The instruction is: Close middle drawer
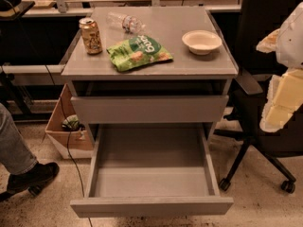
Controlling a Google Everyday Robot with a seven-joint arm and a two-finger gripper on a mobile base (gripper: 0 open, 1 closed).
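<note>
Nearest of all is the middle drawer, drawn out toward the near edge of the scene to what looks like its full travel. Its long low front hangs well forward of the cabinet and the shallow grey tray behind it lies open and bare. So nothing of the closing shows as done; by my reading the whole push is left to do.

The gripper is the pale, cream-coloured shape at the right edge, held up at about the height of the cabinet's upper half and well apart from the drawer's front. It touches nothing — it is wide apart. It would have to come down and left to the front face before any push could begin.

Behind and above, the top drawer sits only slightly out. On the cabinet top lie a green chip bag, a can at the left, a white bowl at the right and, farthest, a clear bottle on its side.
</note>
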